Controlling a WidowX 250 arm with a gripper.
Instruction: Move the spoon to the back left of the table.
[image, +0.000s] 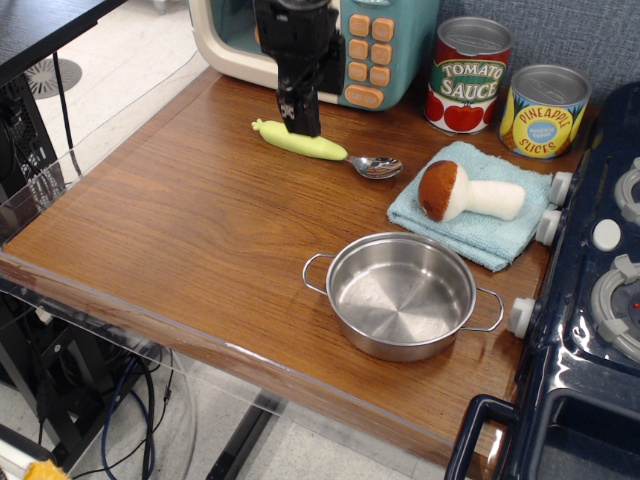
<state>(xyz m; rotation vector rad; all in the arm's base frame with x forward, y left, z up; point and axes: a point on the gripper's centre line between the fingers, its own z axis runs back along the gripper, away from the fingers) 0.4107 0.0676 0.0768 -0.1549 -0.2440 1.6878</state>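
Observation:
The spoon (312, 147) has a pale yellow-green handle and a shiny metal bowl. It lies flat on the reddish-brown wood table (180, 240) at the back, left of centre, with its bowl pointing right toward the blue cloth. My black gripper (300, 126) hangs just above the handle's left part, lifted clear of it. Its fingers point down and hold nothing. The spoon rests free on the wood.
A teal toy appliance (375, 45) stands right behind the gripper. Tomato sauce (470, 75) and pineapple (543, 110) cans are at the back right. A mushroom toy (465, 192) lies on a blue cloth (500, 240). A steel pot (402, 295) sits at the front, and the dark blue stove (600, 300) is on the right.

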